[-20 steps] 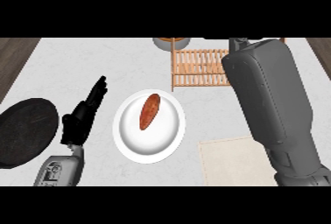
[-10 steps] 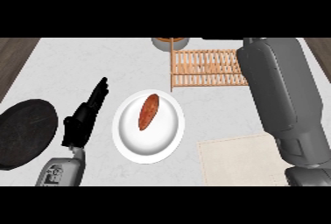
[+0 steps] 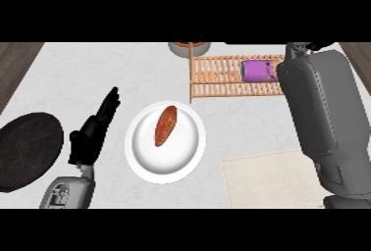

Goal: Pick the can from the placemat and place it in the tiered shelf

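In the head view, the right forearm [image 3: 322, 117] fills the right side and covers the right edge of the placemat [image 3: 268, 179]. The right hand [image 3: 309, 47] is only a dark scrap at the top edge, so whether it is open or closed cannot be told. The purple can [image 3: 256, 70] lies on its side on the wooden tiered shelf [image 3: 225, 78]. Its right end is tucked against the forearm just below that hand. The left hand [image 3: 90, 133] rests open with fingers straight, well apart from the can, between a black pan [image 3: 25, 149] and a white plate [image 3: 165, 164]. The plate carries a brown food item [image 3: 165, 126]. A round pot [image 3: 190, 47] is cut off at the top.
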Robot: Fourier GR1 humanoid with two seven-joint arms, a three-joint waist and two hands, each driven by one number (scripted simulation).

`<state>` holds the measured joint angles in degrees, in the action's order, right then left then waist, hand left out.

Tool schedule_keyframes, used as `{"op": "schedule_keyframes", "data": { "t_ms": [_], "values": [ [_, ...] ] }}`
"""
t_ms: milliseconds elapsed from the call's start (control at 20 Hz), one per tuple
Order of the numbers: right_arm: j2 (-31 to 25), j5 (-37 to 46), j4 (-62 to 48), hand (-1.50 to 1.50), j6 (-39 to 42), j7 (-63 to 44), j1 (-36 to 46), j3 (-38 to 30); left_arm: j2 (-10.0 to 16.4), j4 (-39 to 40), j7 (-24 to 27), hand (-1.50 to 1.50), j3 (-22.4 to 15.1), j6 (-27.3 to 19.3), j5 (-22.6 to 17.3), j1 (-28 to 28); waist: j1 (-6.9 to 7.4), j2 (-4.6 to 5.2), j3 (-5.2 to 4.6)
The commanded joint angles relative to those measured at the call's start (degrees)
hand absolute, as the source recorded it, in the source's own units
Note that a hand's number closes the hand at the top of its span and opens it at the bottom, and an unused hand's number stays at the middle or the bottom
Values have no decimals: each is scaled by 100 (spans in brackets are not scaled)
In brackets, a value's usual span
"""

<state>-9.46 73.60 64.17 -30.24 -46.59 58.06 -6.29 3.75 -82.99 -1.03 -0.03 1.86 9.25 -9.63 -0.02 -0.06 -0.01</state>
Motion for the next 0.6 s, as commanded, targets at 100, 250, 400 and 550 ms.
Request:
{"op": "schedule_keyframes", "data": {
  "t_ms": [100, 250, 400, 550],
  "values": [
    [125, -572, 931, -150, 131, -29, -192, -97, 39, 421, 210, 0, 74, -31, -6, -159, -37, -7, -1],
    [-115, -1073, 755, -150, 22, 359, -107, -335, 5, 71, -168, 0, -22, -82, 59, -267, 11, 2, 2],
    [138, -1261, 720, -150, 78, 384, -37, -188, -237, -168, -201, 0, -270, -215, 163, -1, 45, 1, 1],
    [31, -1356, 766, -150, -96, 458, 85, -291, 49, 510, 515, 0, 66, 38, -18, -54, 26, 17, -2]
  ]
}}
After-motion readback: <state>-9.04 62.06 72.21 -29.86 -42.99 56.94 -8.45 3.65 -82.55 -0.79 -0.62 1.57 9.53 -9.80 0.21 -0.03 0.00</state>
